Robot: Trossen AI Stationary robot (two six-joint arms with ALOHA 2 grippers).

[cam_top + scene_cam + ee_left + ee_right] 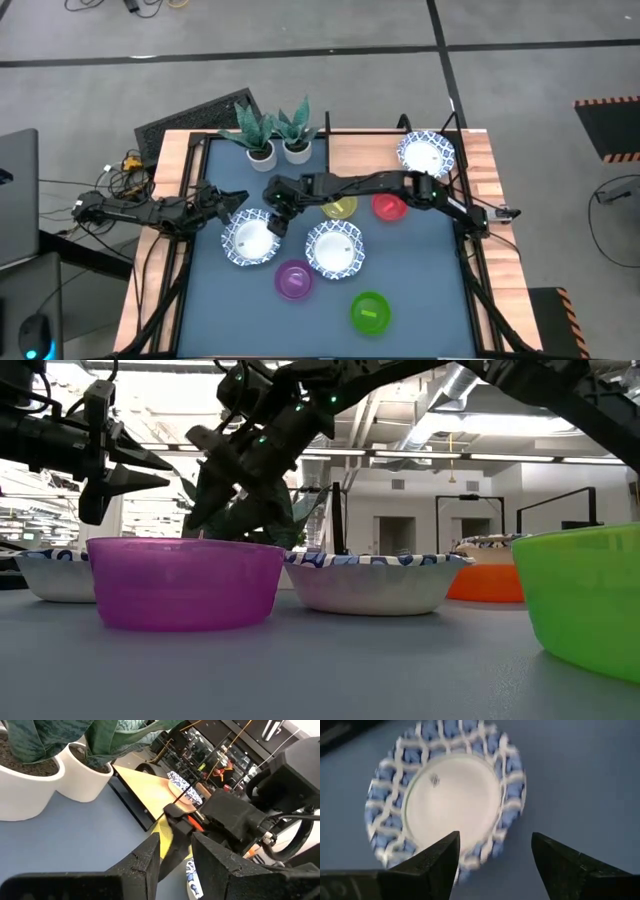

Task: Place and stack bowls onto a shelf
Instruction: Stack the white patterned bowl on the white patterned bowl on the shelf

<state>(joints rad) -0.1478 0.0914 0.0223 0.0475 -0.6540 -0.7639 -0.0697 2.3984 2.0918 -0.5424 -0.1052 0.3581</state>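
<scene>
A white bowl with a blue patterned rim stands on the blue-grey tabletop. My right gripper hovers open above its far right rim, fingers pointing down, touching nothing. My left gripper hangs open just left of it, above the table. A second white bowl stands to the right. A third white bowl sits on the wooden shelf at the far right. The yellow, red, purple and green bowls stand on the table.
Two small white plant pots with green leaves stand at the table's far edge, left of the shelf. The two arms are close together over the left bowl. Cables lie off the table's left side.
</scene>
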